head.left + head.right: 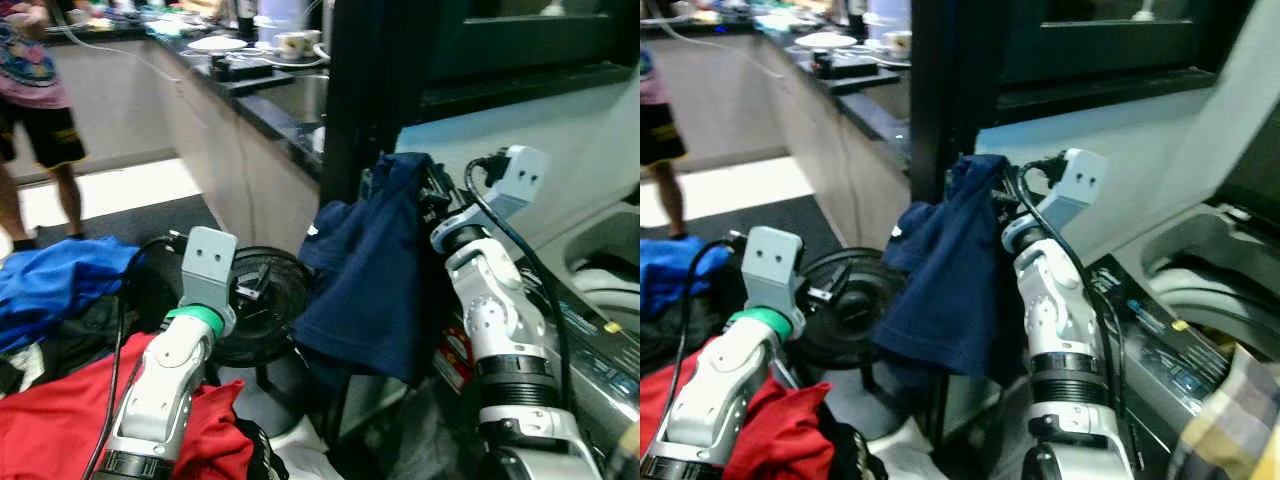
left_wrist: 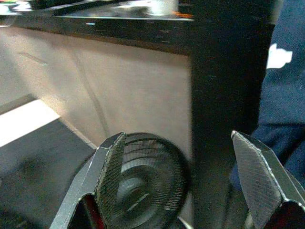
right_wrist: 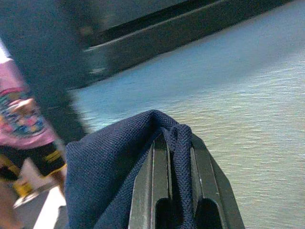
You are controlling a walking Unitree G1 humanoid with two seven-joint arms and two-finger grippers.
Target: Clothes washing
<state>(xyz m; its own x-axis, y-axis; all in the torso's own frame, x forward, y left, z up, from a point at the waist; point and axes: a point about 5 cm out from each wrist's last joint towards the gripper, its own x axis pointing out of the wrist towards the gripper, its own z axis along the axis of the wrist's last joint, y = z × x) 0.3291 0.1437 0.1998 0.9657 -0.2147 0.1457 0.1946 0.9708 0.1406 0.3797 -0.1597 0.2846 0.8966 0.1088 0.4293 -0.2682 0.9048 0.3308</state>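
My right end effector is clamped on a fold of the navy shirt, fingers pressed together with the cloth pinched between them. The shirt hangs below the grip in a long drape, clear of the laundry pile. Beyond the fingertips stands a pale panel under a dark frame; to the right of my forearm and lower lies the washer, its round opening visible.

My left end effector is spread wide and holds nothing. Just past its fingers sit a black fan and a dark post. Under that arm lie a red garment and a blue garment. A person stands well beyond, by the counter.

I judge this as the carrying step: one item lifted, not yet loaded. Next I need to swing the right arm rightward over the washer opening, keep the hanging tail from catching the rim, then release.
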